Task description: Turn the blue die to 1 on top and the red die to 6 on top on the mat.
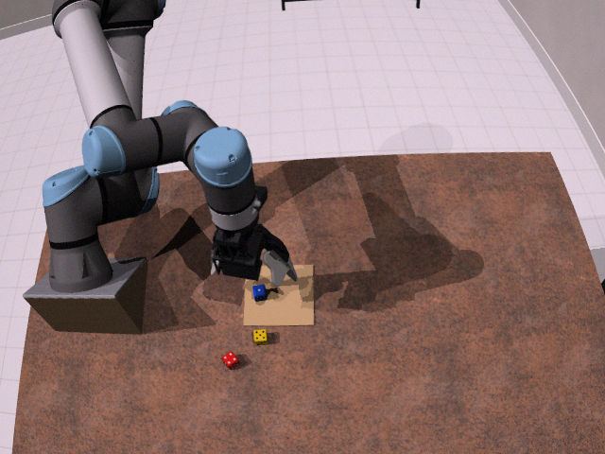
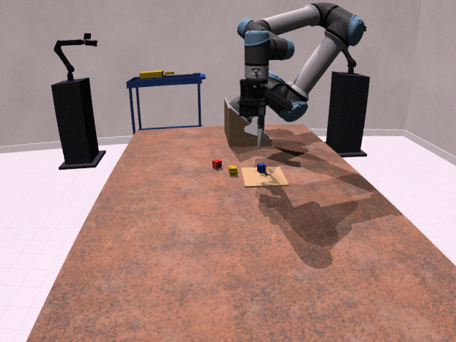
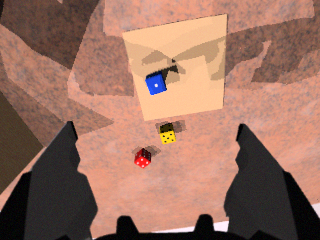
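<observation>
The blue die (image 1: 258, 292) (image 2: 261, 167) (image 3: 156, 85) sits flat on the tan mat (image 1: 278, 315) (image 2: 265, 181) (image 3: 195, 100), with a single pip on top, near the mat's edge on the robot base's side. The yellow die (image 1: 260, 336) (image 2: 232, 169) (image 3: 167, 135) lies flat off the mat, just beside it, showing 5 on top. The red die (image 1: 230, 359) (image 2: 216, 163) (image 3: 143, 159) lies flat on the table, farther from the mat; its top looks like 4. My gripper (image 1: 250, 278) (image 2: 258, 144) (image 3: 158, 123) is wide open and empty, high above the table.
The robot's base block (image 1: 88, 312) (image 2: 243, 136) stands at the table's base-side end. Arm shadows fall across the table (image 1: 415, 381) (image 2: 184, 257) and part of the mat. Two dark pedestals (image 2: 75, 121) (image 2: 347, 114) and a blue cart (image 2: 165, 80) stand beyond the table.
</observation>
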Tool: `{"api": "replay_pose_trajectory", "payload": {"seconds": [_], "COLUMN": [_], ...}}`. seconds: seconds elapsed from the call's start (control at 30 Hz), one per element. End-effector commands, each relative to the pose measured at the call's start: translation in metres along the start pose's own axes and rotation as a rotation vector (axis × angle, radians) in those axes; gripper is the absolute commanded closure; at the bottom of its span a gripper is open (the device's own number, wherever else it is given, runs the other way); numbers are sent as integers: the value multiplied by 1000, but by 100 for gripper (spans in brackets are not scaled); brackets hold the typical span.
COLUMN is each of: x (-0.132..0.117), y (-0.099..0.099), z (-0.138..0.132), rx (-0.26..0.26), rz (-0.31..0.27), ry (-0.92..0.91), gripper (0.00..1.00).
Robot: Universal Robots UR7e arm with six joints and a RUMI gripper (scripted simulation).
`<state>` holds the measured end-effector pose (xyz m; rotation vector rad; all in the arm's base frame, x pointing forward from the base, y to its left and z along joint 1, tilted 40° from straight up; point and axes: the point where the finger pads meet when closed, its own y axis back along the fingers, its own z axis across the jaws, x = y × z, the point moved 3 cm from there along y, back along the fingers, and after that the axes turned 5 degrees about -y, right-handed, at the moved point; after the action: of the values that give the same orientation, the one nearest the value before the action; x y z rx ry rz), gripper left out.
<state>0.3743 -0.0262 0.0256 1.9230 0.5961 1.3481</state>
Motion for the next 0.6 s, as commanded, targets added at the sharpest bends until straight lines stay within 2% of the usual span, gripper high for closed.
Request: {"api": "replay_pose_trajectory", "payload": {"seconds": [0.0,0.57], "x": [-5,-19], "y": [1,1], "z": [4,11], "rx": [-4,-5], "rz": [-5,-5], "ry": [-141,-508], "gripper": [0,0]}}
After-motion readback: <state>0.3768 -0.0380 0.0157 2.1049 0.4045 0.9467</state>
